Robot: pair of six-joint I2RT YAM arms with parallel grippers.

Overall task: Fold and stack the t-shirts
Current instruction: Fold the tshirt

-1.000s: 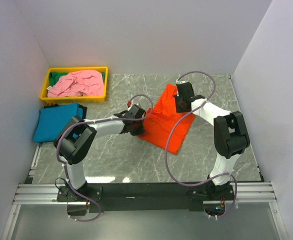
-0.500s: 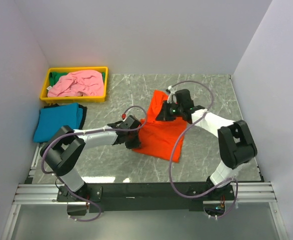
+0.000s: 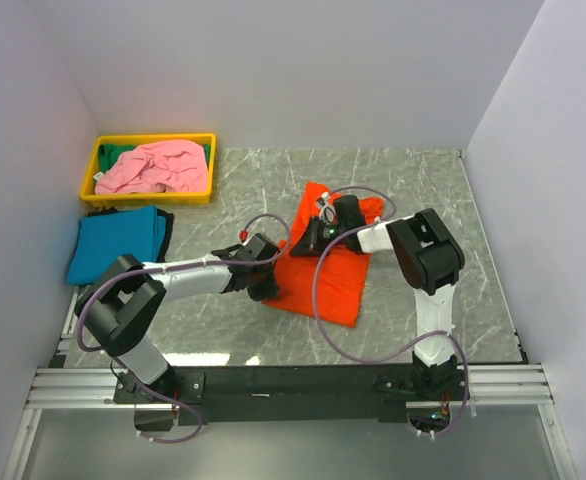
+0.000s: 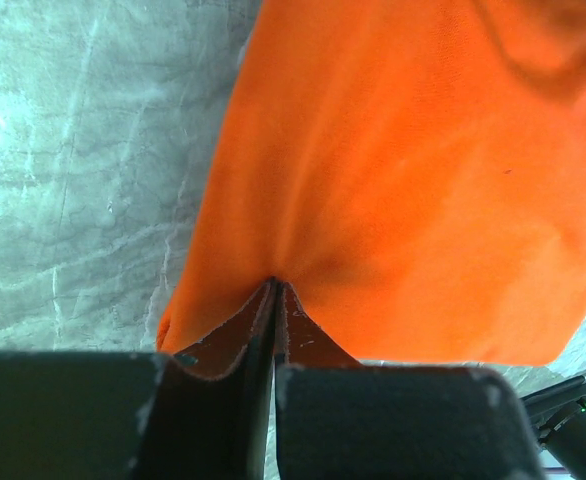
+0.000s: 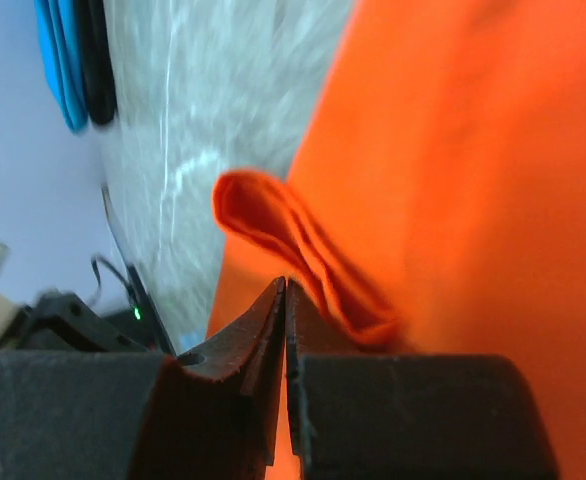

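Note:
The orange t-shirt [image 3: 335, 272] lies partly folded at the middle of the table. My left gripper [image 3: 265, 283] is shut on its left edge, low over the table; the left wrist view shows the cloth [image 4: 423, 180] pinched at the closed tips [image 4: 275, 286]. My right gripper [image 3: 318, 233] is shut on the shirt's far part, with a folded lip of orange cloth [image 5: 303, 250] beside its closed tips [image 5: 286, 286]. The teal t-shirt [image 3: 113, 245] lies folded at the left. The pink t-shirt [image 3: 158, 166] is crumpled in the tray.
The yellow tray [image 3: 149, 139] stands at the far left corner, with a bit of green cloth [image 3: 121, 152] under the pink shirt. White walls close in the left, back and right. A metal rail [image 3: 273, 385] runs along the near edge.
My right gripper has swung left and nearer over the orange shirt. My left gripper has drawn its edge slightly left and nearer.

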